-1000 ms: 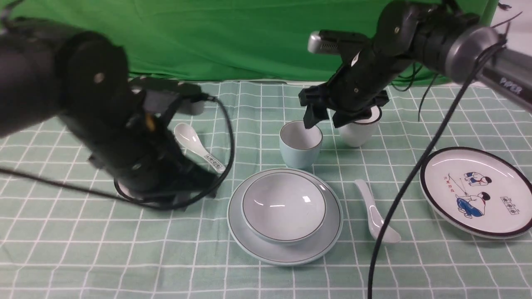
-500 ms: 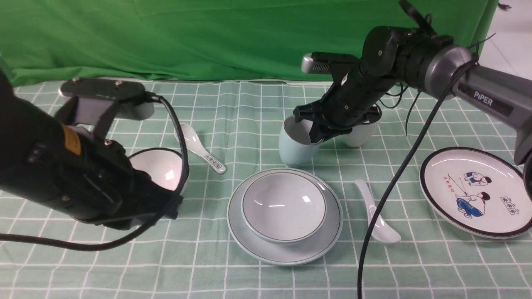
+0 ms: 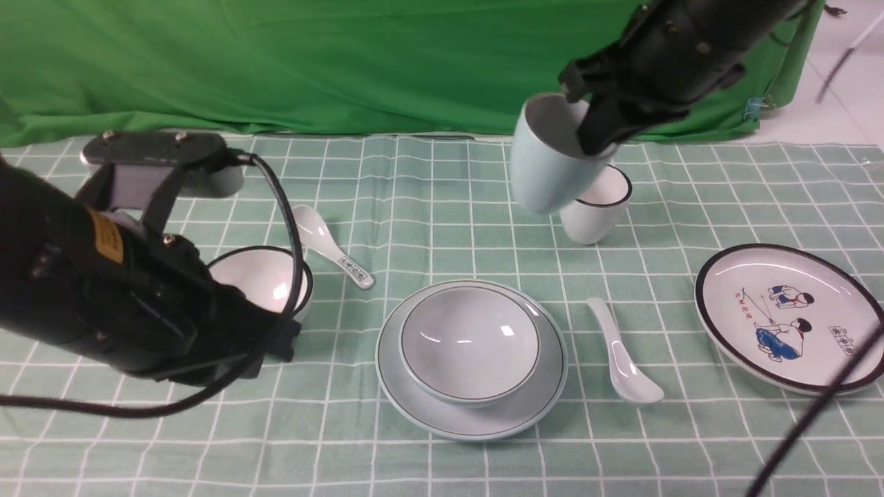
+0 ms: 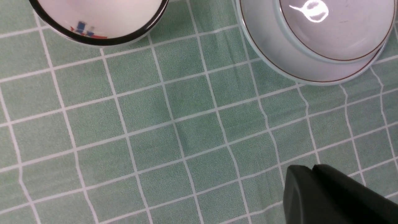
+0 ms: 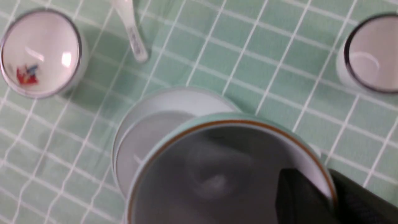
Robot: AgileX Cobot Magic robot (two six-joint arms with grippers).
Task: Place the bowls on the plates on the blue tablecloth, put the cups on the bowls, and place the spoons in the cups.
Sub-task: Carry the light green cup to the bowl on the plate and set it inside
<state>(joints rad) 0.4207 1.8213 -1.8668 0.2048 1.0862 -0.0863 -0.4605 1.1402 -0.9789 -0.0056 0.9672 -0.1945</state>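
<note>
My right gripper [image 3: 592, 131] is shut on the rim of the pale blue cup [image 3: 549, 169], one finger inside and one outside, and holds it tilted in the air above the blue tablecloth [image 3: 428, 186]. In the right wrist view the cup [image 5: 217, 174] hangs over the pale blue bowl [image 5: 146, 140]. That bowl [image 3: 469, 342] sits on the pale blue plate [image 3: 476, 424]. The white cup [image 3: 597, 203] stands behind. The white bowl [image 3: 266, 279] stands beside my left arm. My left gripper [image 4: 306, 169] is shut and empty. The marked spoon [image 3: 331, 245] and plain spoon [image 3: 621, 352] lie on the cloth.
The white cartoon plate [image 3: 787, 317] lies empty at the right. The green backdrop [image 3: 311, 62] hangs behind the table. My left arm [image 3: 117, 290] covers the near left of the cloth. A black cable [image 3: 815, 407] crosses the lower right corner.
My right gripper closed on the pale blue cup's rim and lifted it up and to the right off the cloth. My left arm drew back off the white bowl.
</note>
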